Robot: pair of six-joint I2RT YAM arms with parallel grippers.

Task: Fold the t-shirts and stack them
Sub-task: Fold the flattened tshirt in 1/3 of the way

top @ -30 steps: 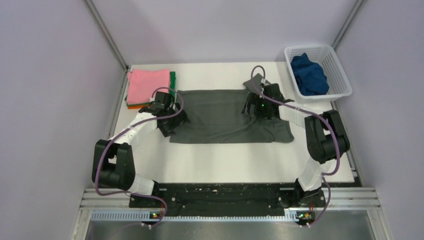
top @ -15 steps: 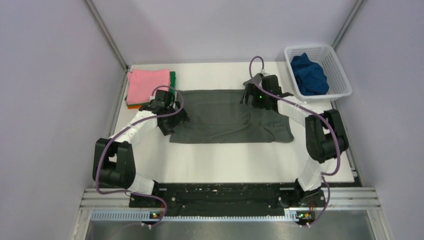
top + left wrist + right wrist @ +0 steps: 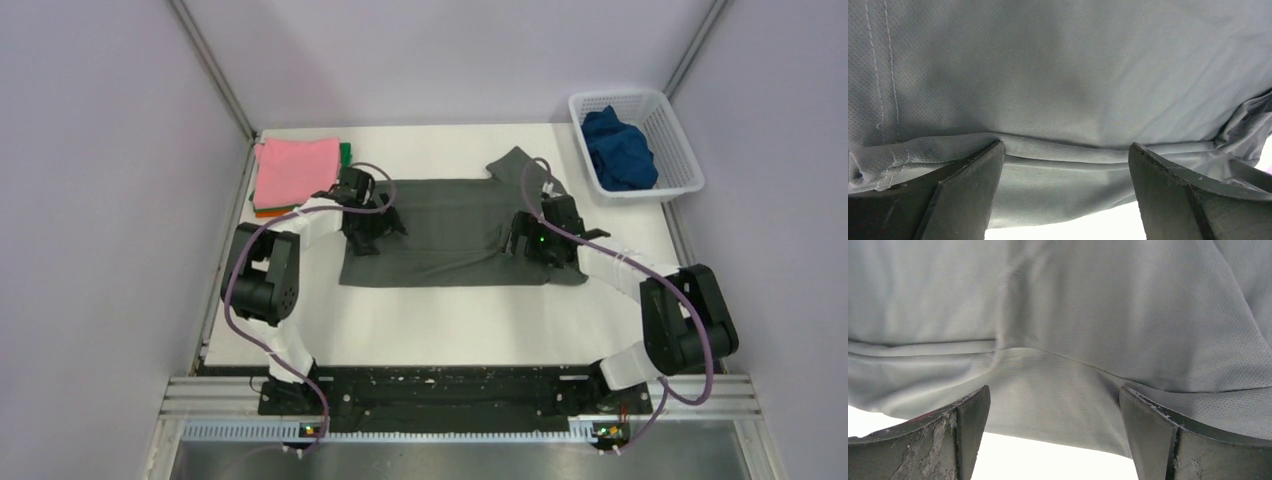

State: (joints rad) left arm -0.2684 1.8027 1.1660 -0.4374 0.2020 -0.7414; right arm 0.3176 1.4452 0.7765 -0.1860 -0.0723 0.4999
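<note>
Poised low and spread wide, gripping nothing, over opposite ends of the dark grey t-shirt [image 3: 450,225] laid out between left gripper [image 3: 1065,146] and right gripper [image 3: 1054,390], possibly touching its cloth, with the pink t-shirt [image 3: 295,170] folded just outside the left gripper.

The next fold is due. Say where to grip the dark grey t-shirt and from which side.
Probably grip the dark grey t-shirt by its doubled edge, one end per gripper, coming in over the table. Both wrist views show that edge lying flat; the open left gripper and right gripper straddle it.
</note>
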